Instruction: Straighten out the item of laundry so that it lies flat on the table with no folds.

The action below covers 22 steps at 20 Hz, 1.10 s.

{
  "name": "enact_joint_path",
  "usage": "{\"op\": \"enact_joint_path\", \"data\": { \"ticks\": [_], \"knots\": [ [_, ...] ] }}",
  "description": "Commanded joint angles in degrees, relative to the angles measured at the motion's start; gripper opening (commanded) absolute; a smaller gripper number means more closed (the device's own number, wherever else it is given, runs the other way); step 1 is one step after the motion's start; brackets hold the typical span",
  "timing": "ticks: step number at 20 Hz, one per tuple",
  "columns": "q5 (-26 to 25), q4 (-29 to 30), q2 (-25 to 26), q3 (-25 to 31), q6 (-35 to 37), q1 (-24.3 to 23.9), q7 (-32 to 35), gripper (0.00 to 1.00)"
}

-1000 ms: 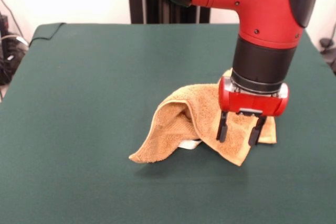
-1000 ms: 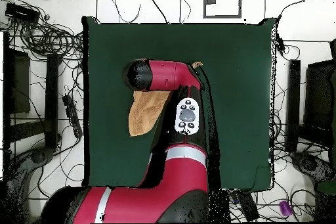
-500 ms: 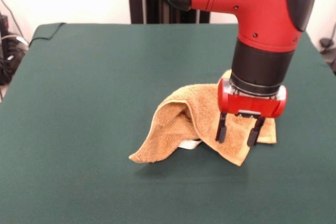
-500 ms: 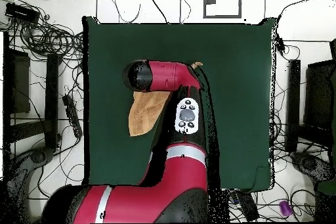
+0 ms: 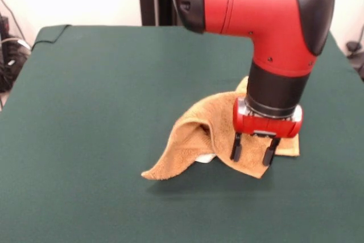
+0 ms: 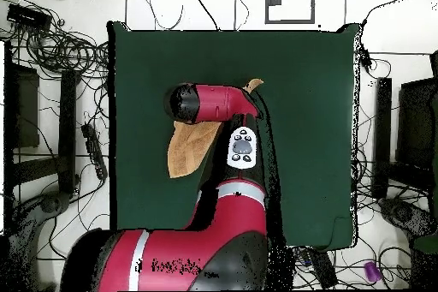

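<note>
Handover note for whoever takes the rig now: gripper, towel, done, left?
Gripper: open, fingers pointing down over the towel's front corner, nothing held.
Towel: rumpled near the middle of the table, one part humped into a peak, a flap trailing toward the front; white tag peeking out underneath.
Done: nothing visibly flattened.
Left: grip a corner, pull out the folds, lay it flat.

Even, bright light falls from above, leaving only a soft shadow on the table [image 5: 102, 83] just below and in front of the gripper [image 5: 251, 156], under the raised fold of the towel [image 5: 190, 135]. Faint sheen sits on the red arm [image 5: 250, 4] above the gripper. Both views read sharp, without motion blur.
</note>
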Motion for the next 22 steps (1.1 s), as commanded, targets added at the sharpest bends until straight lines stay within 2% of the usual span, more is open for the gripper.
{"op": "enact_joint_path", "data": {
  "ticks": [1, 16, 17, 22],
  "knots": [
    [2.66, -0.87, 6.68, 1.86, 0.4, 1.93, 13.64, 1.0],
    [5.01, -6.06, 11.96, -0.98, -0.16, 3.74, 13.87, 1.0],
    [5.51, -5.88, 12.0, -1.27, -0.53, 3.92, 14.05, 0.0],
    [6.23, -6.12, 11.98, -1.39, 1.32, 4.01, 14.09, 0.0]
  ]
}}
